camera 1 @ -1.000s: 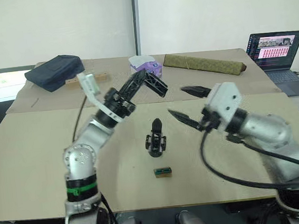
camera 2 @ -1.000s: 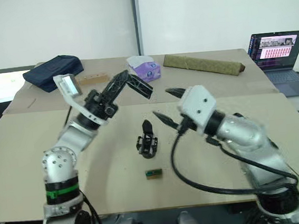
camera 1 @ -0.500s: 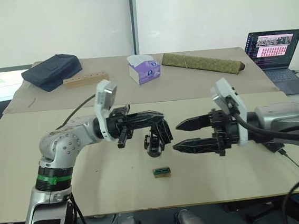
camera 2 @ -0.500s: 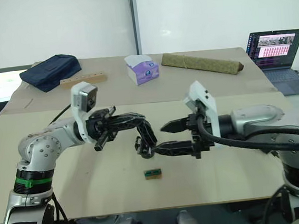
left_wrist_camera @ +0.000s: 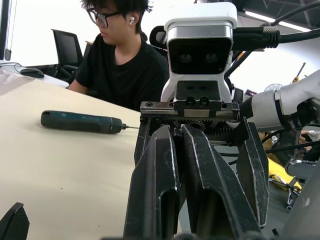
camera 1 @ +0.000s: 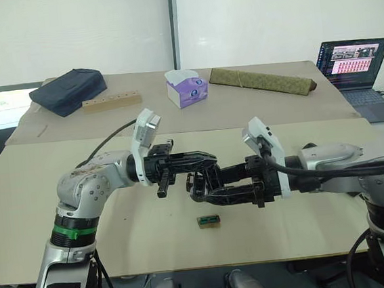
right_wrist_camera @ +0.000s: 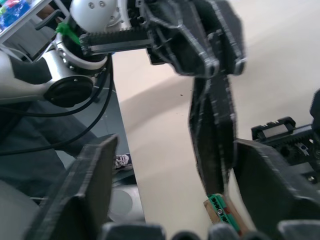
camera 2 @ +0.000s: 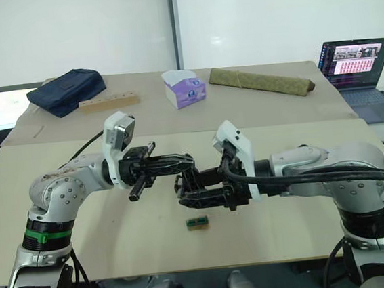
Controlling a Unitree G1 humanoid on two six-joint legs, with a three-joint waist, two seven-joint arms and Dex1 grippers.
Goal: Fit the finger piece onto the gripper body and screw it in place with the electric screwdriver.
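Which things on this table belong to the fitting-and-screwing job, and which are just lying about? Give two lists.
For the job:
gripper body
electric screwdriver

Lying about:
tissue box
navy bag
wooden block
olive rolled mat
laptop

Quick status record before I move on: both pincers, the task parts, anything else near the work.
left pincer: shut, pointing at the right pincer
right pincer: open, fingers either side of the finger piece
gripper body: on the table, under the two pincers
electric screwdriver: lying flat on the table, untouched
finger piece: held in the left pincer
small green block: on the table, nearer the robot than the gripper body
person: seated at the right side of the table
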